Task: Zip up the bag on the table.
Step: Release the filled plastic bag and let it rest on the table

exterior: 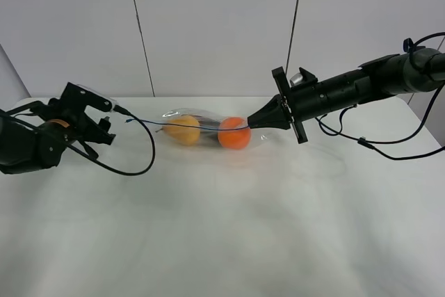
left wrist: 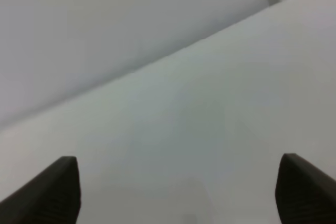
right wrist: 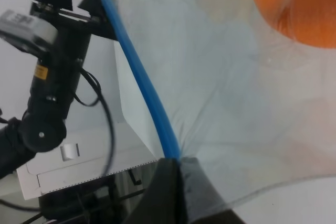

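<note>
The clear bag (exterior: 208, 129) lies on the white table (exterior: 222, 234) at the back middle, with a yellow fruit (exterior: 184, 130) and an orange fruit (exterior: 234, 133) inside. Its thin blue zip strip (exterior: 174, 125) runs along the top edge. My right gripper (exterior: 254, 123) is shut on the bag's right end; in the right wrist view its fingers (right wrist: 170, 187) pinch the blue strip (right wrist: 142, 82) beside the orange fruit (right wrist: 299, 9). My left gripper (exterior: 108, 122) is open and empty just left of the strip's left end; its view shows spread fingertips (left wrist: 58, 187) over bare table.
A black cable (exterior: 135, 161) from the left arm loops over the table between the left gripper and the bag. Another cable (exterior: 379, 145) hangs under the right arm. A grey panelled wall (exterior: 215, 26) stands behind the table's far edge.
</note>
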You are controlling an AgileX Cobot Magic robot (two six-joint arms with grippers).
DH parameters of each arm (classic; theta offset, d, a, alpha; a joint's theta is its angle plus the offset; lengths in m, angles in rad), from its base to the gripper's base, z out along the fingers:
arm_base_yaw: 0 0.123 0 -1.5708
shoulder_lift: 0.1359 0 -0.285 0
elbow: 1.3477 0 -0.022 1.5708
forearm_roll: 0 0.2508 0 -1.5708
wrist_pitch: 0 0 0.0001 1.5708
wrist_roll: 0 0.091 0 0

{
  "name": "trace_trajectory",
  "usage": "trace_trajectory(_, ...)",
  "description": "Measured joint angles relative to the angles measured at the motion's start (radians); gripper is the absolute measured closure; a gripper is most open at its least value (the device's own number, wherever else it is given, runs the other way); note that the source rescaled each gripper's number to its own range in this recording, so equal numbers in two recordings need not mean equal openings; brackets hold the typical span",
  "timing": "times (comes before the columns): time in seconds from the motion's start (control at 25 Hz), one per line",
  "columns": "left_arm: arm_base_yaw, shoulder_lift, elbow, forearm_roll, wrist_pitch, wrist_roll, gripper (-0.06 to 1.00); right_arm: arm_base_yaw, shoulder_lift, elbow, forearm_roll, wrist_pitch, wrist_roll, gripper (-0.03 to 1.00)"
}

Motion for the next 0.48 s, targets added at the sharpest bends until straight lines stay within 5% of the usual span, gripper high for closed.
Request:
trace_trajectory(0.2, 0.043, -0.019, 0.001, -0.005, 0.162, -0.188, 0.08, 0.0, 0.0, 0.0, 0.001, 0.0, 0.0, 0.97)
trace_trajectory(0.48, 0.054, -0.091, -0.025, -0.005, 0.531, -0.278, 0.08, 0.0, 0.0, 0.0, 0.005, 0.0, 0.0, 0.97)
